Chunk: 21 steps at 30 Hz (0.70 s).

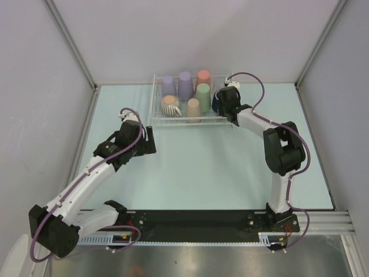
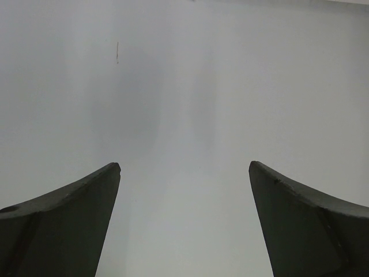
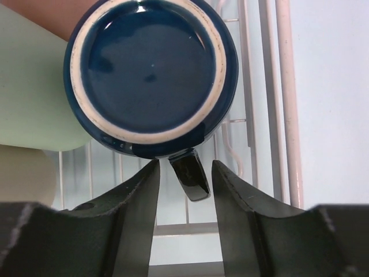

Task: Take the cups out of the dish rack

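The white wire dish rack (image 1: 156, 99) stands at the back of the table with upturned cups in it: two lavender (image 1: 168, 86) (image 1: 185, 85), a salmon (image 1: 203, 77), a pale green (image 1: 203, 95), a tan (image 1: 194, 108) and a ribbed beige-white (image 1: 170, 105). The dark navy mug (image 3: 151, 69) stands upside down at the rack's right end. My right gripper (image 3: 185, 164) straddles its handle (image 3: 190, 176), with a thin gap on each side. The left gripper (image 2: 185, 165) hovers wide open over bare table, in front of the rack's left corner (image 1: 151, 140).
The rack's right rim (image 3: 282, 115) runs close beside my right fingers. The pale green cup (image 3: 29, 98) and the tan cup (image 3: 23, 173) crowd the mug's left side. Grey walls enclose the table on three sides.
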Tool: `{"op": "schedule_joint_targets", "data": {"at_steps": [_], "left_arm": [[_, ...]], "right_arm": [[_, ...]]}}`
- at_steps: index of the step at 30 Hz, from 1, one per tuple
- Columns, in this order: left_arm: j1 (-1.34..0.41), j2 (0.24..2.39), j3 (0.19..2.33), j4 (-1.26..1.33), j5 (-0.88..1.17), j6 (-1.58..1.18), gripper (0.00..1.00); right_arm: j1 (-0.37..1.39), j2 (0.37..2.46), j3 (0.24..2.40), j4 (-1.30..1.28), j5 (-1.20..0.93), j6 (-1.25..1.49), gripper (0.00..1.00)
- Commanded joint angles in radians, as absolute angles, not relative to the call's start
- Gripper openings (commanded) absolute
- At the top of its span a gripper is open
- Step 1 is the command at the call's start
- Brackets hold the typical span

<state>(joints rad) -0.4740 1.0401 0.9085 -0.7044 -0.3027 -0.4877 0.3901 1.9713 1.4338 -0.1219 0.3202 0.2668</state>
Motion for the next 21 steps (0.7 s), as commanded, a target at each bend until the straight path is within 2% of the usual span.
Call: {"op": "schedule_joint_targets", "data": {"at_steps": [1, 2, 3, 4, 8, 21], "left_arm": [[-0.479, 1.031, 0.9, -0.672, -0.316, -0.503, 1.0], [-0.477, 1.034, 0.9, -0.672, -0.313, -0.505, 1.0], [-0.479, 1.035, 0.9, -0.67, -0.311, -0.503, 1.0], [-0.479, 1.035, 0.9, -0.669, -0.311, -0.505, 1.0], [-0.479, 1.043, 0.903, -0.664, -0.316, -0.506, 1.0], [-0.479, 1.117, 0.911, -0.675, -0.36, -0.572, 0.98]], "right_arm": [[0.382, 1.98, 1.46, -0.103, 0.351, 0.255, 0.43], [0.382, 1.98, 1.46, -0.101, 0.354, 0.253, 0.42], [0.38, 1.977, 1.46, -0.101, 0.354, 0.252, 0.33], [0.38, 1.977, 1.462, -0.101, 0.353, 0.253, 0.31], [0.376, 1.977, 1.466, -0.107, 0.348, 0.259, 0.0], [0.379, 1.97, 1.473, -0.138, 0.356, 0.259, 0.0]]}}
